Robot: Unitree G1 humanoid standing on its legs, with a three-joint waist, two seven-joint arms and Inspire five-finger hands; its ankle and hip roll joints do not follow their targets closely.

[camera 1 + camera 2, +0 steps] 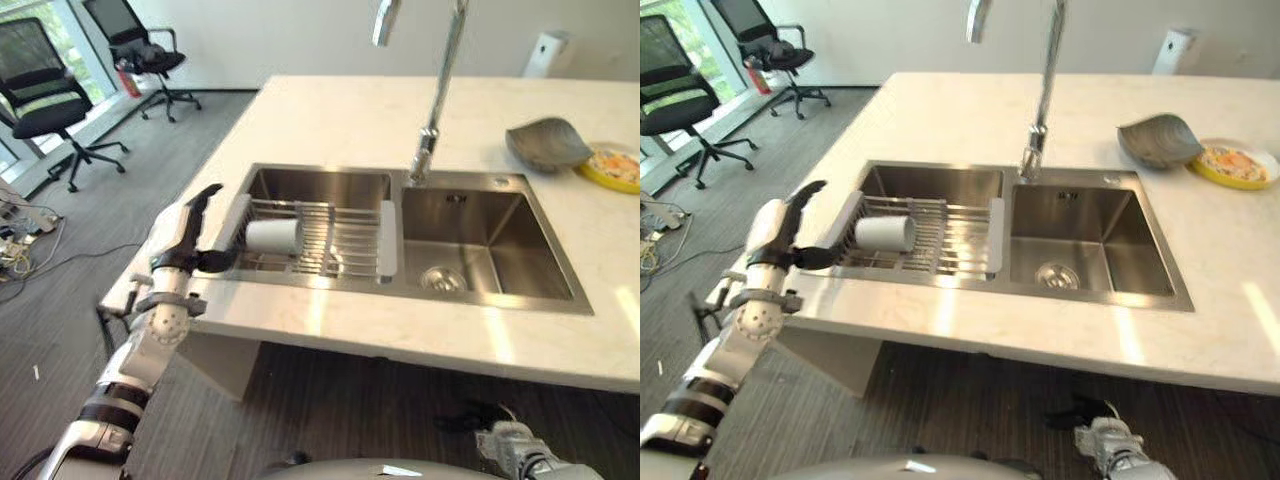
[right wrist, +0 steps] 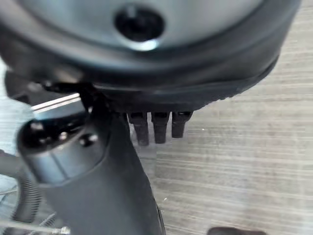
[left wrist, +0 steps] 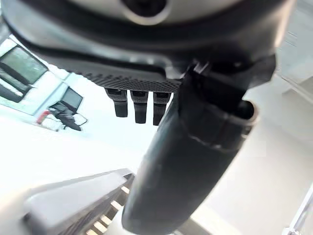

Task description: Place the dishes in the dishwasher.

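Observation:
A white cup (image 1: 272, 236) lies on its side in a wire drying rack (image 1: 335, 238) set across the left basin of the steel double sink (image 1: 480, 250). My left hand (image 1: 188, 236) hovers at the counter's left edge, just left of the rack. It is open, with its fingers straight and raised and its thumb (image 3: 186, 161) reaching toward the rack's white end piece (image 3: 73, 198). A grey bowl (image 1: 546, 143) and a yellow plate with food (image 1: 612, 166) sit on the counter right of the sink. My right hand (image 2: 98, 186) hangs low over the floor, open and holding nothing.
A tall faucet (image 1: 436, 95) rises behind the sink divider. The right basin holds only its drain (image 1: 443, 278). Two black office chairs (image 1: 48, 100) stand on the floor at far left. A white object (image 1: 546, 52) stands at the counter's far edge.

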